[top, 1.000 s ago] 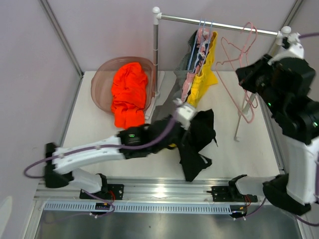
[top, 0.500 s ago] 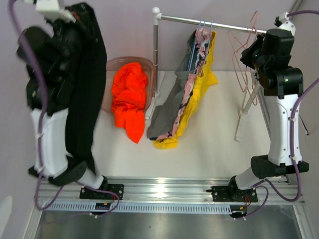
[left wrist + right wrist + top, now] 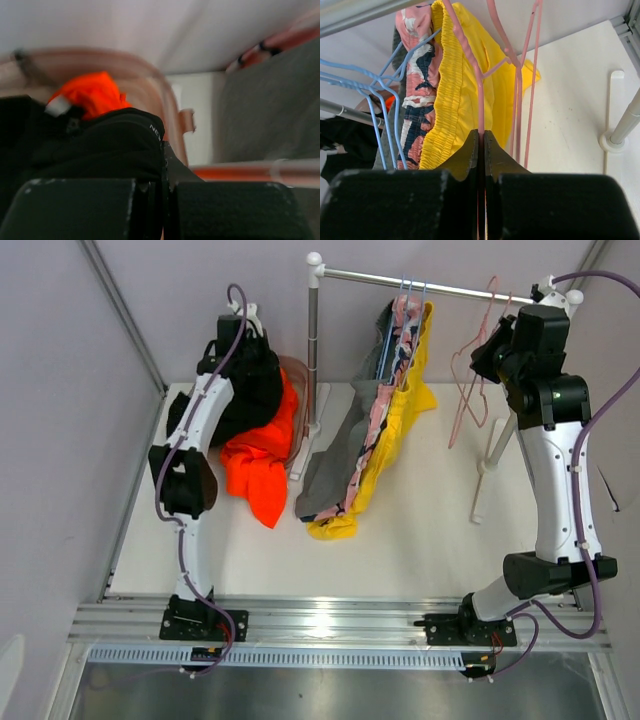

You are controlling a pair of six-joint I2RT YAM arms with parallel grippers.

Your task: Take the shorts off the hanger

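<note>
Right, your left gripper [image 3: 162, 167] is pinching shut on a fold of the black shorts [image 3: 100, 145], holding them over the basin [image 3: 169, 105] where the orange shorts [image 3: 90, 92] are lying. Your right gripper [image 3: 481, 145] is clamping tight on the wire of a pink hanger [image 3: 481, 107] that is carrying no cloth, as far as I'm seeing. Out from there, the yellow shorts [image 3: 455, 100] and the pink patterned shorts [image 3: 417, 85] are hanging on blue hangers [image 3: 384, 79] from the rail [image 3: 450, 287]. The grey shorts [image 3: 330, 465] are hanging beside them, hems trailing onto the tabletop [image 3: 430, 530].

Handling: I'm expecting light, limp cloth, nothing fragile, sagging and bunching wherever you're pinching it. The gathered elastic waistband is looking like the best hold, thick and grippy. The thin hanger wire is likely swinging, so you're probably needing one gripper steadying it.

Views: the top camera is giving you the whole layout and the grey shorts draping down, but it isn't clearly showing either gripper's jaws. The left wrist view is confirming black cloth between the pads and blurring the rest. The right wrist view is showing the yellow waistband and the hanger wires up close, not the hems.
</note>
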